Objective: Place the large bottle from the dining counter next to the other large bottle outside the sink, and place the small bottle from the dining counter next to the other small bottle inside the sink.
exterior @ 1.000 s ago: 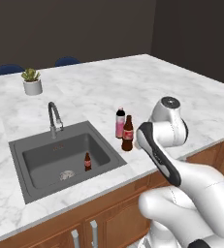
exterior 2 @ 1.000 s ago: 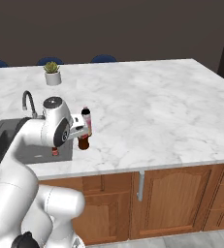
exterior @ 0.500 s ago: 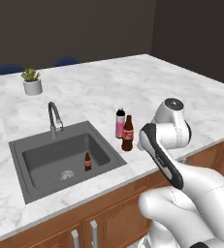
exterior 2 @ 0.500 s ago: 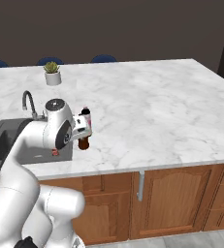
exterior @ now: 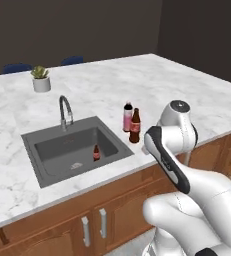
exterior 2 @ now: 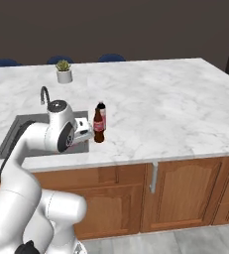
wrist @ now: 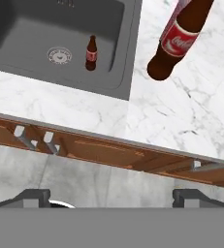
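The large bottle (exterior: 135,127) (exterior 2: 98,127) (wrist: 176,38), dark brown with a red label, stands upright on the marble dining counter (exterior: 187,95) just right of the sink (exterior: 52,150) (wrist: 26,29). Close behind it stands the other large bottle (exterior: 127,118) (exterior 2: 101,109) with its pink label. One short dark bottle with a red label (exterior: 96,152) (wrist: 90,52) stands inside the basin near the drain. My gripper (exterior 2: 84,131) (wrist: 116,196) hangs open and empty over the counter's front edge, a little short of the brown bottle. The short pale small bottle is out of view.
A curved chrome tap (exterior: 64,110) (exterior 2: 44,94) rises behind the sink. A small potted plant (exterior: 40,80) (exterior 2: 64,72) sits at the counter's far side. Wooden cabinet doors with handles (wrist: 33,138) lie below the front edge. Blue chair backs (exterior 2: 111,57) show beyond the island.
The whole scene has slid a little to the right in both base views, so the base has moved. The gripper stays open beside the standing brown bottle.
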Tool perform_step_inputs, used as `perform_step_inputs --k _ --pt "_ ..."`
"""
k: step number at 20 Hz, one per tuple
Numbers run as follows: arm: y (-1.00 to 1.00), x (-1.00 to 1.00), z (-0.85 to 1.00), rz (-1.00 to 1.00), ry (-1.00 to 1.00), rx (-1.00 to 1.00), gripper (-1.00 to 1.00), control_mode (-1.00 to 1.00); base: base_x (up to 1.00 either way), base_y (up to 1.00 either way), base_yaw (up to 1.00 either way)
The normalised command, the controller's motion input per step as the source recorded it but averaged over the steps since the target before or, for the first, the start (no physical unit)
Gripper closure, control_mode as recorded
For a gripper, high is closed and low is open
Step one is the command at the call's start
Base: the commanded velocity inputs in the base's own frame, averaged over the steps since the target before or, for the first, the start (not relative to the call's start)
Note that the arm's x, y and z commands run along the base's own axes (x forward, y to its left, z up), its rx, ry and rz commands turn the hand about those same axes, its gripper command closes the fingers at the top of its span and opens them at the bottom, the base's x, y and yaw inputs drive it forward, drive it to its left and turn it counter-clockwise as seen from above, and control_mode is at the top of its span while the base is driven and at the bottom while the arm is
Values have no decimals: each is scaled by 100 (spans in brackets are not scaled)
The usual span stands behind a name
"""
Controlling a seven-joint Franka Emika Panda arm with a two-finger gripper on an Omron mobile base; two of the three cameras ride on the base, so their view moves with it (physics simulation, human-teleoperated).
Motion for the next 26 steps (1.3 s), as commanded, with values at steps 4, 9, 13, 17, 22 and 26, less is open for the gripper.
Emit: perform_step_inputs --k 4,9,13,17,22,26 --pt "0 0 0 0 0 0 -100 100 -29 57 17" --pt "0 0 0 0 0 0 -100 100 0 66 32" --pt "0 0 0 0 0 0 -100 100 -1 84 29" --pt "0 0 0 0 0 0 -100 100 -10 95 24" --pt "0 0 0 0 0 0 -100 100 -17 99 16" --pt "0 0 0 0 0 0 -100 100 -9 100 10"
